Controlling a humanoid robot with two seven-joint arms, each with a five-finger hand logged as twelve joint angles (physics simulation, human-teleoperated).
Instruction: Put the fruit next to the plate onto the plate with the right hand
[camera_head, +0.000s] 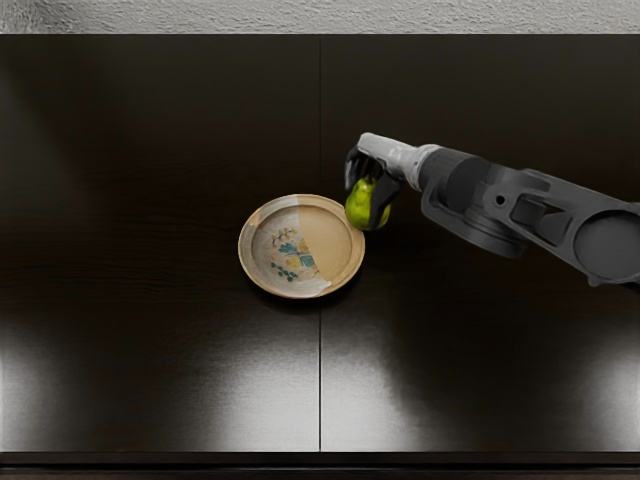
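Between the curled fingers (353, 170) of the right hand (368, 188) sat the pear (360, 206), gripped from above, its long axis roughly upright with the narrow end toward the palm. Just beyond the fingertips, down and to the picture's left, lay the plate (262, 225), its near rim meeting the pear's outline. The carry would probably run that way, toward the plate's middle. Whether the pear hung above the table (150, 350) or rested on it was unclear; the dark fingers merged into shadow. No left arm showed.
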